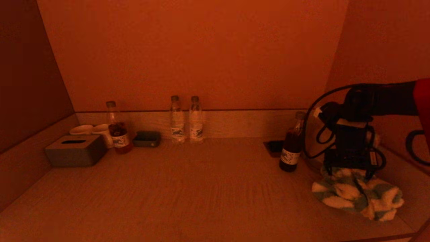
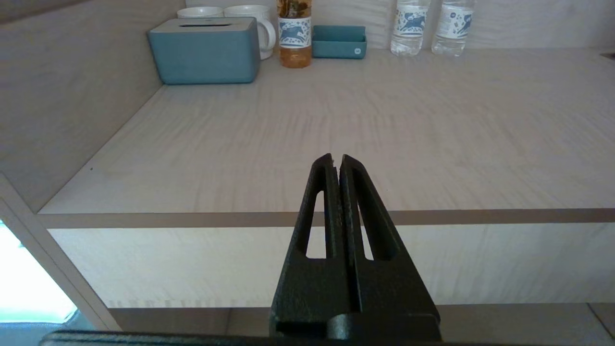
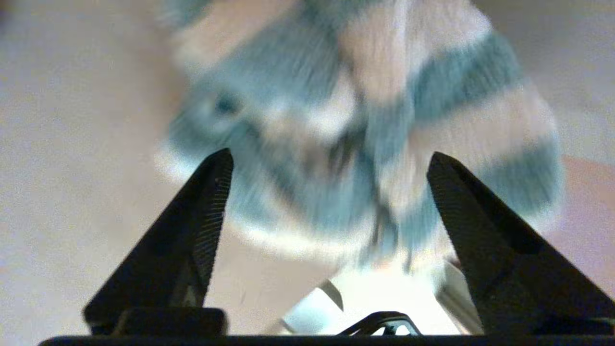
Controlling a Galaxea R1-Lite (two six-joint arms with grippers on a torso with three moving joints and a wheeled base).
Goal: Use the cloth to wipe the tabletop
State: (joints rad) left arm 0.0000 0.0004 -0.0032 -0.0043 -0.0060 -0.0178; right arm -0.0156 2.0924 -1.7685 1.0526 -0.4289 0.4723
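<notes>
Striped cloth (image 1: 357, 198) under open right hand (image 3: 326, 163), juice bottle (image 1: 291, 148) adj.

four bottles (image 1: 177, 120), two mugs (image 1: 81, 129), one cloth (image 1: 358, 197)

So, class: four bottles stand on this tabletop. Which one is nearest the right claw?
The dark-liquid bottle standing alone, just left of the right claw above the cloth. The other three stand along the back wall.
</notes>
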